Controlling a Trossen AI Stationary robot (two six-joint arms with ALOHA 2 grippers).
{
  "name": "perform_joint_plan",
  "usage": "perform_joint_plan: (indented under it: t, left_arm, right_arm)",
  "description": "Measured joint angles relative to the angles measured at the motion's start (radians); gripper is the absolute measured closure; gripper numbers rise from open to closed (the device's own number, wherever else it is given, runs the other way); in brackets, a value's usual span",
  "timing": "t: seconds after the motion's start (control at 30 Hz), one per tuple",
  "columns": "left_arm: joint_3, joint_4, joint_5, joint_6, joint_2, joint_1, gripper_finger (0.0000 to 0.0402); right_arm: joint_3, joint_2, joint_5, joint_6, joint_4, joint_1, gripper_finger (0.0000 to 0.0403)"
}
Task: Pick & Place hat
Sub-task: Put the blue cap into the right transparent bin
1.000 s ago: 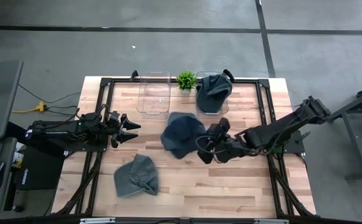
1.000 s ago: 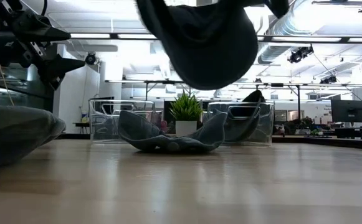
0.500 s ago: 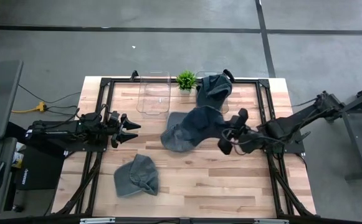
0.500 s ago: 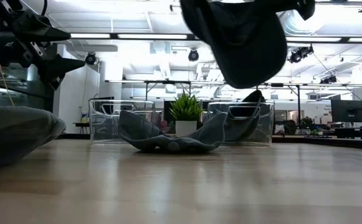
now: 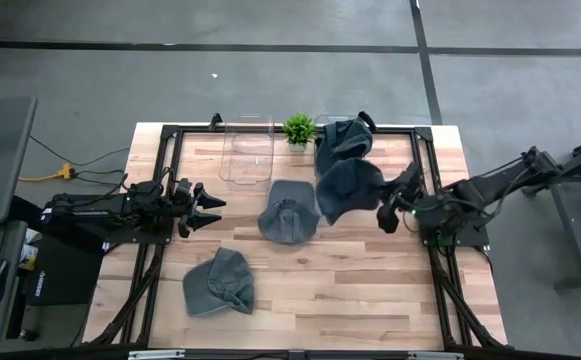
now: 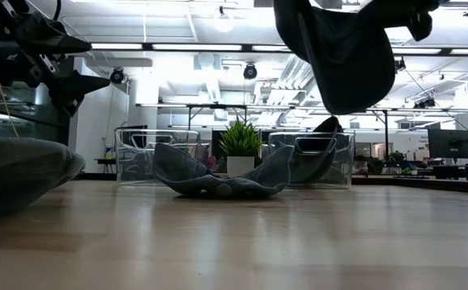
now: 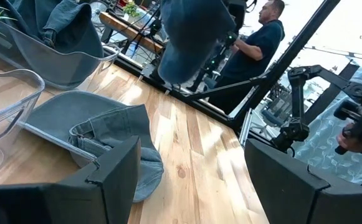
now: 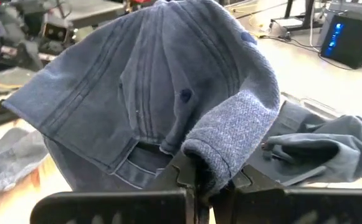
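Hat (image 5: 348, 188): pinched in closed right jaws (image 5: 388, 213), aloft near right bin (image 5: 322, 170) already holding one. Two hats left on counter (image 5: 370, 290). Left jaws (image 5: 206, 205) idle, wide open

A hat (image 5: 349, 189) hangs above the table (image 5: 370, 290), just at 6 o'clock of the right bin (image 5: 342, 160). At its 9 o'clock lies a second hat (image 5: 288, 212); a third (image 5: 220, 282) lies at 7 o'clock.

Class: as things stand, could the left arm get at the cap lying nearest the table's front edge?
Probably yes. The left gripper waits with jaws open, and bare table separates it from that cap.
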Motion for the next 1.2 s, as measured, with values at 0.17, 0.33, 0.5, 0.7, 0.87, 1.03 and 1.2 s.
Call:
perform_joint_plan:
  t: [0.17,0.33,0.5,0.7,0.87,1.03,1.2]
  left_arm:
    - [0.0,0.0,0.0,0.0,0.0,0.0,0.0135]
    - [0.0,0.0,0.0,0.0,0.0,0.0,0.0135]
    - [0.0,0.0,0.0,0.0,0.0,0.0,0.0135]
    - [0.0,0.0,0.0,0.0,0.0,0.0,0.0135]
    - [0.0,0.0,0.0,0.0,0.0,0.0,0.0135]
    - [0.0,0.0,0.0,0.0,0.0,0.0,0.0135]
    - [0.0,0.0,0.0,0.0,0.0,0.0,0.0135]
  right_arm:
    - [-0.005,-0.042,-0.003,0.012,0.009,-0.056,0.0393]
    - [-0.005,-0.043,-0.042,0.055,0.063,-0.131,0.0393]
    - [-0.005,-0.023,-0.08,0.107,0.095,-0.223,0.0393]
    - [0.041,0.033,-0.124,0.201,0.098,-0.369,0.0393]
    - [0.112,0.114,-0.18,0.248,0.099,-0.502,0.0393]
    - [0.161,0.191,-0.251,0.33,0.1,-0.607,0.0393]
    - [0.174,0.254,-0.291,0.416,0.098,-0.674,0.0393]
